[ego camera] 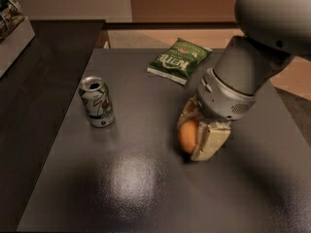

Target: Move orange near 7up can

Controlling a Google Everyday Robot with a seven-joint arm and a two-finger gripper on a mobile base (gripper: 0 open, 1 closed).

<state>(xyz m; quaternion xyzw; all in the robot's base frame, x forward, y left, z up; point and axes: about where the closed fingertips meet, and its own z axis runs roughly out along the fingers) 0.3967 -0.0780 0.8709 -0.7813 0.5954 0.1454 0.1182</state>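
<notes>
The orange (187,135) is a small round fruit held between my gripper's cream fingers, right of the table's middle. My gripper (195,136) is shut on it, low over the dark tabletop, with the grey arm rising to the upper right. The 7up can (97,102) stands upright on the left part of the table, silver-white with green and red markings. The orange is well to the right of the can, with bare table between them.
A green chip bag (178,59) lies flat at the back of the dark table (121,188). A second dark surface (43,81) adjoins on the left, with a box (12,30) of goods at its far left corner.
</notes>
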